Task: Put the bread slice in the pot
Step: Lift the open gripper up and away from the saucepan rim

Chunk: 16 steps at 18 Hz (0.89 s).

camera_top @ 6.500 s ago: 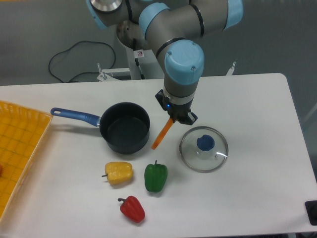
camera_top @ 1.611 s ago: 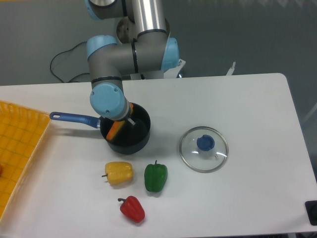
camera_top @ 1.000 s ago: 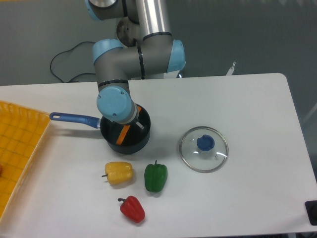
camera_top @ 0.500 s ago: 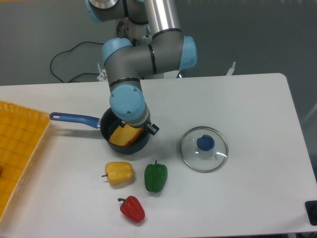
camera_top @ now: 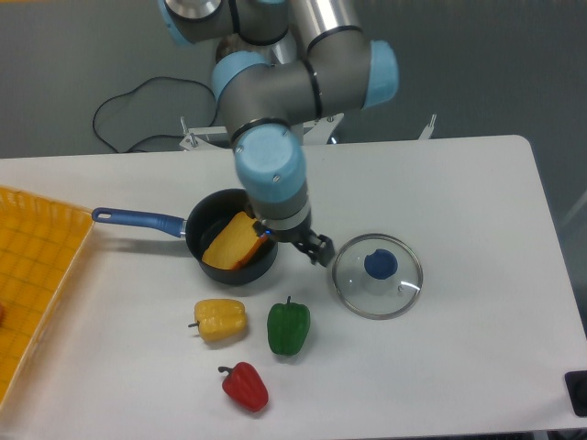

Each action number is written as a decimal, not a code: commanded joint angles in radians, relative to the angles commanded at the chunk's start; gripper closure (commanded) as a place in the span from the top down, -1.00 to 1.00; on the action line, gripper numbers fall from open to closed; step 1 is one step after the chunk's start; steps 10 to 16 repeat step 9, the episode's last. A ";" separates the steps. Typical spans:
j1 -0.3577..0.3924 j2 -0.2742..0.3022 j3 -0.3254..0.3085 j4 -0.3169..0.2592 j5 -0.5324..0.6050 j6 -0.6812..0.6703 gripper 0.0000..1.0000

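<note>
White tabletop: the bread slice [camera_top: 231,246] lies tilted inside the pot [camera_top: 204,225], its upper end against the right rim. Just right of the pot hangs the gripper [camera_top: 307,245], holding nothing; its fingers are wide open.

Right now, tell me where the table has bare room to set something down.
Bare table: the whole right side beyond the lid, and the front right corner. A smaller patch lies between the tray and the yellow pepper. Crowded: around the pot, gripper and three peppers.
</note>
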 joint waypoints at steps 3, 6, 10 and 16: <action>0.028 -0.003 0.000 0.008 -0.052 0.021 1.00; 0.034 -0.002 0.011 0.037 -0.049 0.121 1.00; 0.061 0.006 0.000 0.037 -0.058 0.225 1.00; 0.061 0.006 0.000 0.037 -0.058 0.225 1.00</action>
